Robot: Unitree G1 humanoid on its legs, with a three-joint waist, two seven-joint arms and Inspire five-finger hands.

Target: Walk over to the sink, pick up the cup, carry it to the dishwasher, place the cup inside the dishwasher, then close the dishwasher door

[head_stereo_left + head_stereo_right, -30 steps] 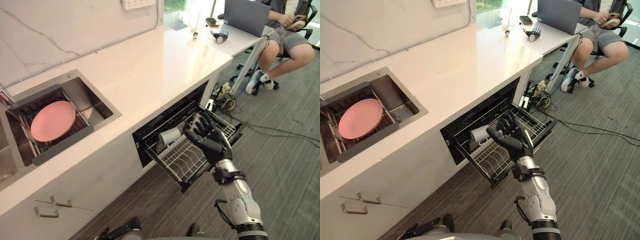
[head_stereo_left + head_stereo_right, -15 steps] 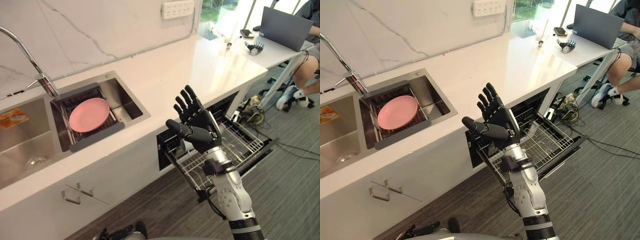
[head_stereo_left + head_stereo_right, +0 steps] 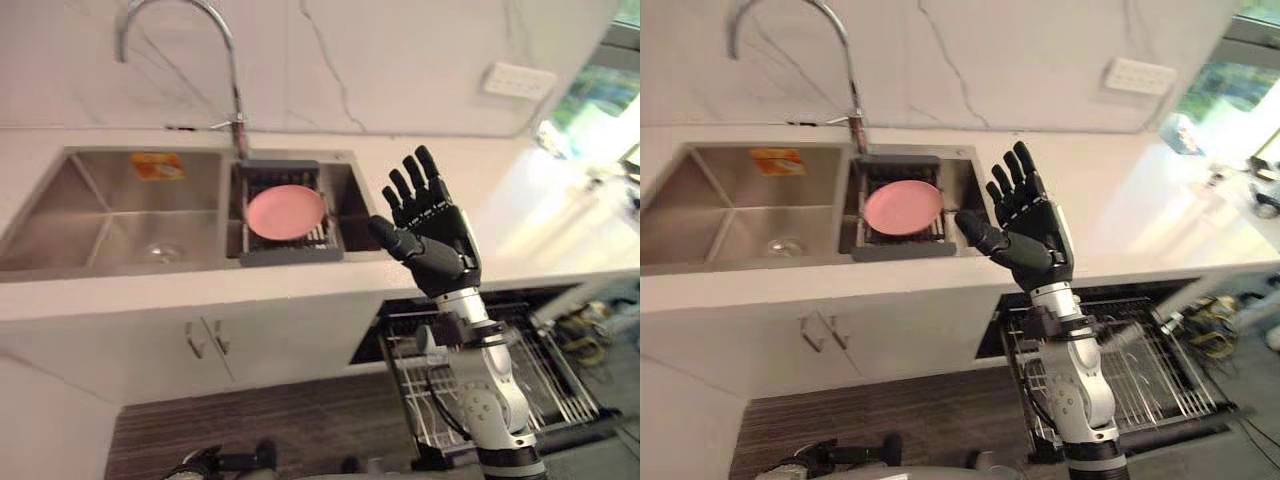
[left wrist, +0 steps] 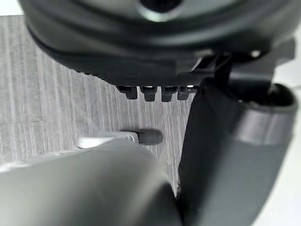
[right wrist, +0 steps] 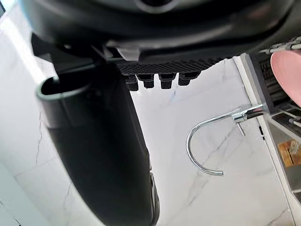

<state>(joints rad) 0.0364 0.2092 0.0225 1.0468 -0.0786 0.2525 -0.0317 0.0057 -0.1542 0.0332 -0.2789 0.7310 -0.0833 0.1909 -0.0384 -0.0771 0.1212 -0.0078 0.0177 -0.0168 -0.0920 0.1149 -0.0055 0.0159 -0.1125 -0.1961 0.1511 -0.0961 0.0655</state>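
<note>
One pink plate [image 3: 286,210] lies in the sink rack [image 3: 290,256]; right hand's [image 3: 440,245] fingers [image 3: 412,180] spread apart.

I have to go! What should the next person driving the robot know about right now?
Right hand: open, raised in front of the counter, holding nothing.
Left hand: open, empty, hanging over the floor.
Cup: in neither hand. The arm hides part of the pulled-out dishwasher rack, so check that it is in there.
Left to do: push the rack in and shut the door, which is open.

The right hand [image 3: 443,252] is glossy black, its jointed arm [image 3: 494,402] silver-grey with dark bands.
</note>
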